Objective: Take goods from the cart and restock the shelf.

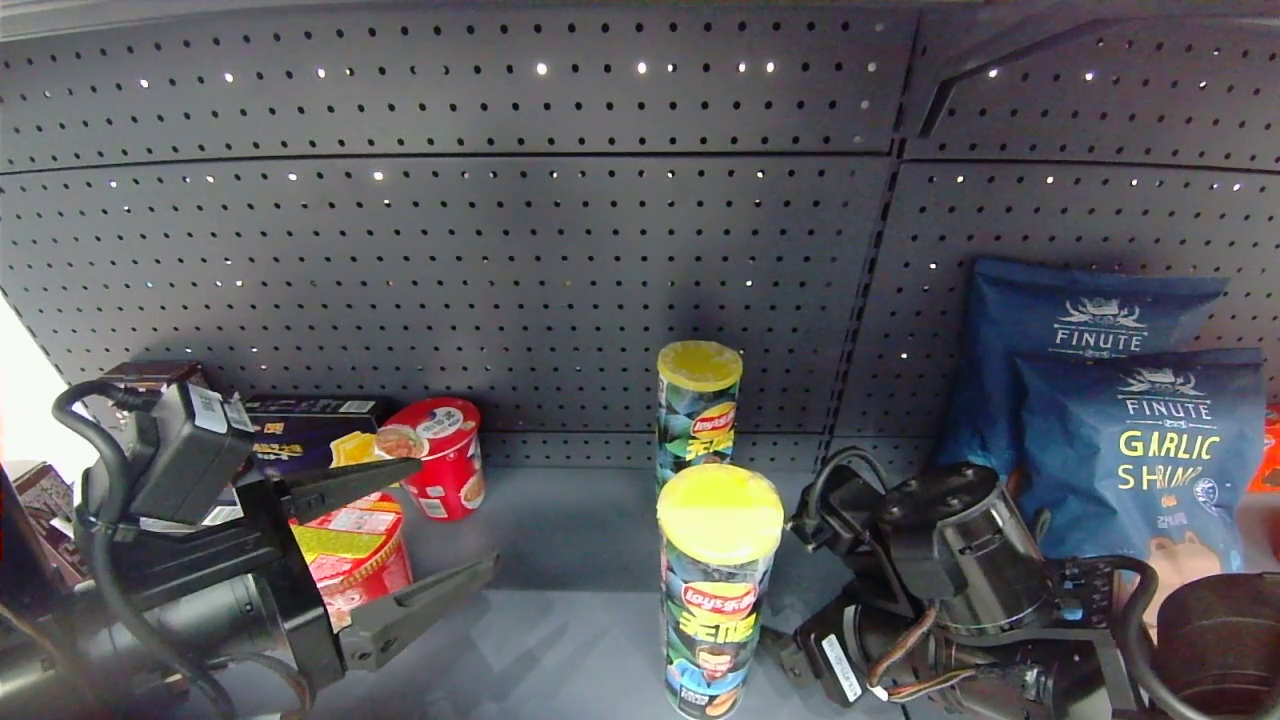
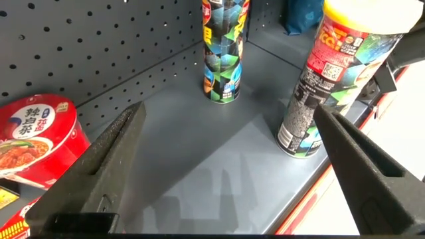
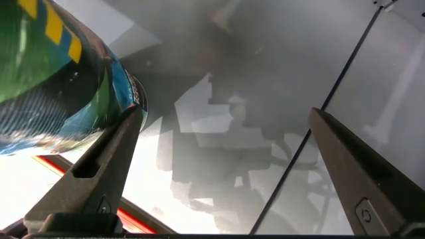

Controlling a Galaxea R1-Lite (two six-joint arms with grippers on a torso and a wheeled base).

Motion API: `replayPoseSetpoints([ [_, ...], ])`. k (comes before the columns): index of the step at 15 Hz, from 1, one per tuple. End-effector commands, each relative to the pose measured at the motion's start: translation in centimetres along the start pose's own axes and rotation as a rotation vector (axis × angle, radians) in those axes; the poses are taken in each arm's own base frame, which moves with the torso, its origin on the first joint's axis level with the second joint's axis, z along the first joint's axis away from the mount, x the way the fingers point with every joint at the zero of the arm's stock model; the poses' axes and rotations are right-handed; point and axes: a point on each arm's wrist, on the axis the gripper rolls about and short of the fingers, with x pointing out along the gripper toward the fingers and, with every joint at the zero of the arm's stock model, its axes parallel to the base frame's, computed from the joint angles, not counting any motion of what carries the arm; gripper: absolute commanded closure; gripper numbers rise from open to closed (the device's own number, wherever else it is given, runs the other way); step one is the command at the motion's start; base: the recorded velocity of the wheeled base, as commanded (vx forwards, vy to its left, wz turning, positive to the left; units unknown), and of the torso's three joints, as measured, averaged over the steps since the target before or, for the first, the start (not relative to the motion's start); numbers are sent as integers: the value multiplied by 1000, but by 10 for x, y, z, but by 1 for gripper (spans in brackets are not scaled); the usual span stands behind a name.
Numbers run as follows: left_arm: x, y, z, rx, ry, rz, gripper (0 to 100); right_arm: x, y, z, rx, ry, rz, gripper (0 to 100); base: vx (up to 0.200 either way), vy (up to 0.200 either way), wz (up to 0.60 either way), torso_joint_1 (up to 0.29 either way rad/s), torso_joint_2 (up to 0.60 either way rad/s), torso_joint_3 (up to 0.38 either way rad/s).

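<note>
Dark pegboard (image 1: 500, 250) behind grey shelf (image 1: 560, 540), left gripper (image 1: 452, 517) at lower left, held level, jaws wide apart and empty beside noodle cup (image 1: 355, 560), right gripper (image 3: 222, 126) wide open, empty, next to front chip can (image 1: 718, 590) at lower centre, second chip can (image 1: 698, 410) behind.

Two yellow-lidded chip cans stand upright on the grey shelf (image 1: 560, 540), the front can (image 1: 718, 590) near its edge and the rear can (image 1: 698, 410) by the pegboard (image 1: 500, 280). At left sit red noodle cups (image 1: 440, 470) and a dark box (image 1: 300, 432); at right, blue snack bags (image 1: 1140, 450) lean upright.
</note>
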Motion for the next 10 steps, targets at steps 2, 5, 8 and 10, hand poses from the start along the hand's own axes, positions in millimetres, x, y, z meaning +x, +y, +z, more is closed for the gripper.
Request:
replayPoseSetpoints([
  [2,0,0,0,0,-1,0,0,2,1,1,1,-8,1,0,0,0,0,0,0,0],
  [5,0,0,0,0,0,2,0,2,1,0,1,-8,1,0,0,0,0,0,0,0],
  [8,-1,0,-1,-2,3,2,0,2,1,0,2,-6,1,0,0,0,0,0,0,0],
  [10,-2,-1,-3,-4,7,1,0,3,0,0,3,-8,1,0,0,0,0,0,0,0],
])
